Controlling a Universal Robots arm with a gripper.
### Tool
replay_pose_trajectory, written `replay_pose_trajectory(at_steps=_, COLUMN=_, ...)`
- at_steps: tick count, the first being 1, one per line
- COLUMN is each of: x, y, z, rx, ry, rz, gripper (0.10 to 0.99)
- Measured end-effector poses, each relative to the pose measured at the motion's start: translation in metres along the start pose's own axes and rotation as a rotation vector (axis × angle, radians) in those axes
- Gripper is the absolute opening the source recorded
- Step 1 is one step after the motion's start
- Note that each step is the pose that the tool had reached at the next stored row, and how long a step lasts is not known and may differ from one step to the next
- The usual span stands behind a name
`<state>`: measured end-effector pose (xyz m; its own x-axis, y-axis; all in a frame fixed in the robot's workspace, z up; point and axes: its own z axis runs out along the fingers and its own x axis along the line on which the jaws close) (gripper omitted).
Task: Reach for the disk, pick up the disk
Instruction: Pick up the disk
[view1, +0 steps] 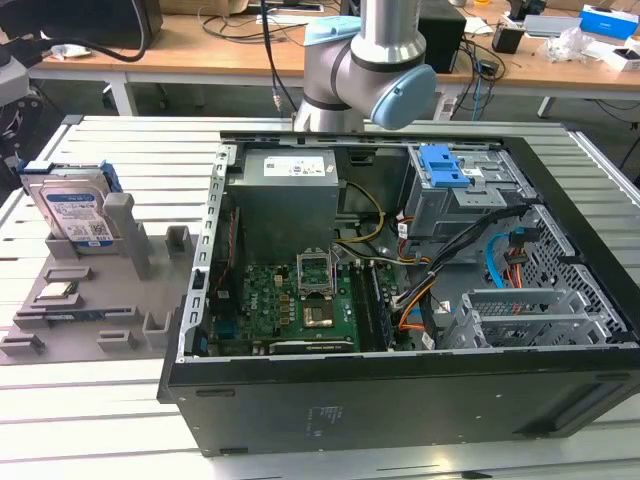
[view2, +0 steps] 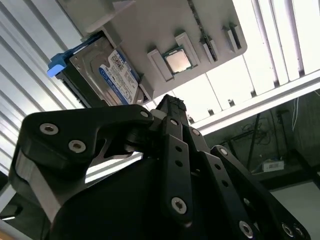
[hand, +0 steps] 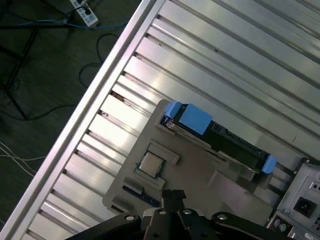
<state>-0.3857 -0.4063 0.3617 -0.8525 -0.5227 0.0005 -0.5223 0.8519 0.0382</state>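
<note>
Disk (view1: 75, 212) stands upright in its holder (view1: 112, 316); fingers (view2: 173, 117) pressed together, empty. I'd spread them wide; then straddle its top edge.

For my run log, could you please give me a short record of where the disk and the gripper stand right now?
disk: upright in a slot of the grey fixture, at the exterior view's left
gripper: over the fixture in the first wrist view, apart from the disk
jaws: shut, holding nothing
silver chip: lying flat in the same fixture
computer case: open, on the slatted table, to the exterior view's right of the fixture
task state: disk not yet picked up
</note>
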Motion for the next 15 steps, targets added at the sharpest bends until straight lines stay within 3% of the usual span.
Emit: replay_pose_trajectory(at_steps=15, x=0.0000, y=0.0000, z=0.0000, rx=0.000, ry=0.0070, rz=-0.184, gripper=0.106)
